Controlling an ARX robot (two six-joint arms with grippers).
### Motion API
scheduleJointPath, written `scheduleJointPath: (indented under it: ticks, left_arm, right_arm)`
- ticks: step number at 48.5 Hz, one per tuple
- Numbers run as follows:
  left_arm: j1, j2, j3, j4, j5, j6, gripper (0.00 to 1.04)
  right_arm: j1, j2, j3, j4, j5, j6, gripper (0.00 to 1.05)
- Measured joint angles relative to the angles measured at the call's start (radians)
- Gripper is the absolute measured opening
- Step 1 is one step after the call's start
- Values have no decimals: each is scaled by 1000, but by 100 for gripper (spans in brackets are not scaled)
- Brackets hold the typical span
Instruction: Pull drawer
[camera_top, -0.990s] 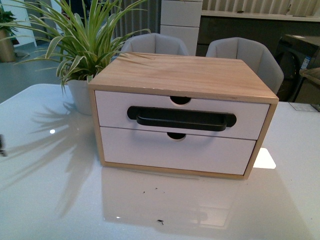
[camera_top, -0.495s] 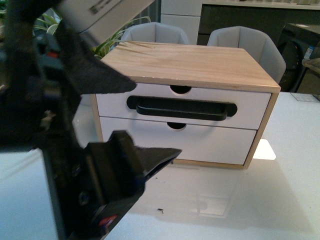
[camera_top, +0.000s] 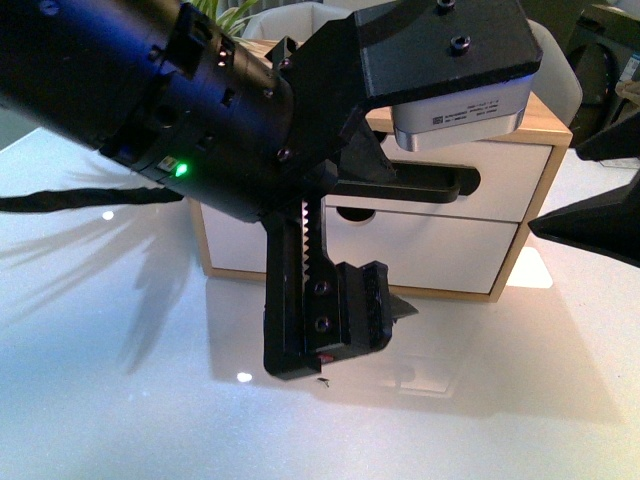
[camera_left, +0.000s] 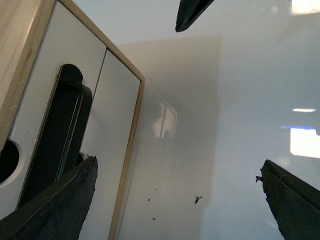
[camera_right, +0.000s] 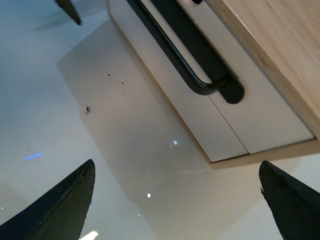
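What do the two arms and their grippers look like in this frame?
The left arm is matte black and bulky, with a lit green indicator light, a toothed rack, visible screws, a silver-grey labelled block and a black cable. Both the left gripper and right gripper have black, wedge-shaped pointed jaws.

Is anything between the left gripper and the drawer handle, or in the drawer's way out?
Nothing visible. The open left gripper has a clear gap to the handle on the drawer, and the table in front carries only tiny specks.
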Motion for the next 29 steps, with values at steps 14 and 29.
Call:
scheduleJointPath:
  ticks: [14, 29]
  left_arm:
    - [18, 160, 177, -84, -64, 136, 97]
    - [77, 271, 284, -116, -101, 169, 97]
  right_arm:
    - [67, 146, 103, -1, -28, -56, 96]
    - [80, 198, 140, 10, -68, -59, 96]
